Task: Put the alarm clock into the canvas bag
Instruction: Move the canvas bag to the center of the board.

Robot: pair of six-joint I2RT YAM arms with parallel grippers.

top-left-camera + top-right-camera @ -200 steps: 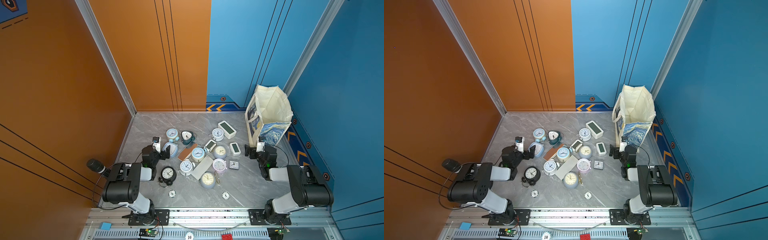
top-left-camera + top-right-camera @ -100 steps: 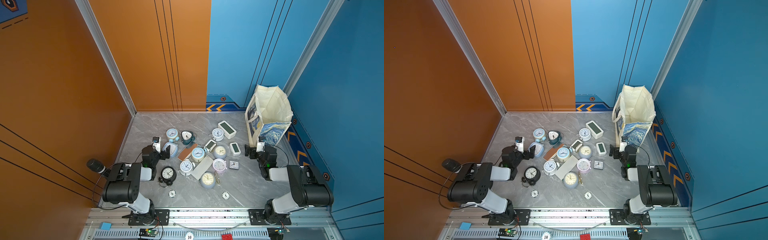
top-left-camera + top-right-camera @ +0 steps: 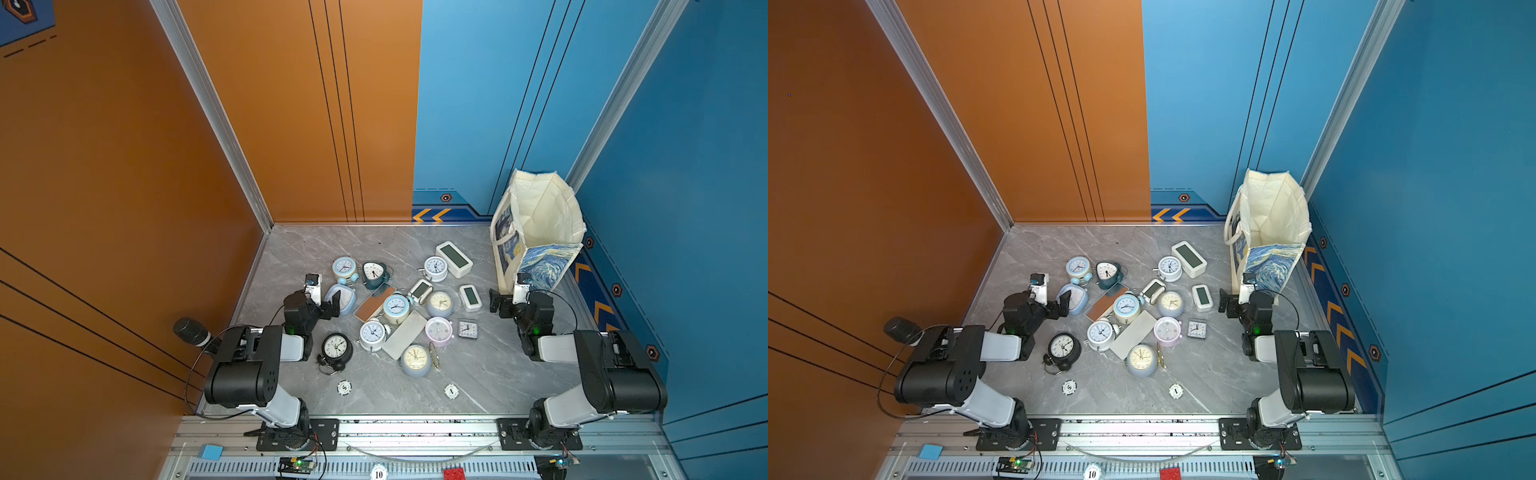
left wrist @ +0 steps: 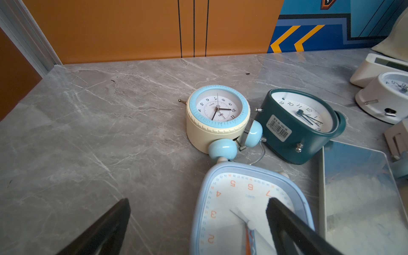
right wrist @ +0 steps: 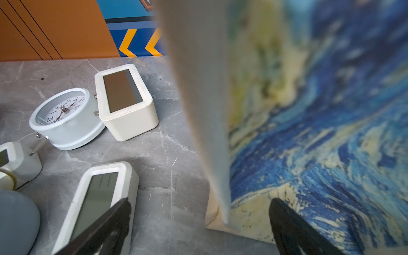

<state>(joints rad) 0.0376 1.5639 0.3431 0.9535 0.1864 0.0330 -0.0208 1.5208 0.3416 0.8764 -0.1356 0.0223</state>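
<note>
- Checking claws first: left claw (image 3: 331, 304) and right claw (image 3: 500, 305) both stand wide apart, with nothing between the fingers.
- Alarm clocks lie in a scatter mid-worktop (image 3: 478, 374), at the centre of the frame in both top views. None shows inside the canvas bag (image 3: 536, 224), which stands upright with its mouth open at the worktop's upper right.
- Left side: the pale-blue square clock (image 3: 340, 296) lies face up just beside the left claw, to its right in the frame.
- In the left wrist view one finger (image 4: 284, 223) overlaps the dial and the other hangs over bare worktop. The clock sits off-centre to the claw, so I judge a sideways shift is needed before closing.
- Right side: the small white digital clock (image 3: 470, 297) lies face up just left of the right claw in the frame. In the right wrist view its long axis runs roughly along the reach, so the jaws would span its short side.
- Nearer the bag: the right arm, whose claw is just beside the bag's near corner. The left arm is well apart, with the whole scatter between.
- View gaps: the top views show the bag's mouth and cream lining. The right wrist view shows only blurred print and a cream corner edge.
- The left wrist view shows the cream twin-bell clock (image 4: 217, 119) and the dark-green clock (image 4: 295, 128) crowding the square clock's far edge. Whether they touch it, I cannot tell.
</note>
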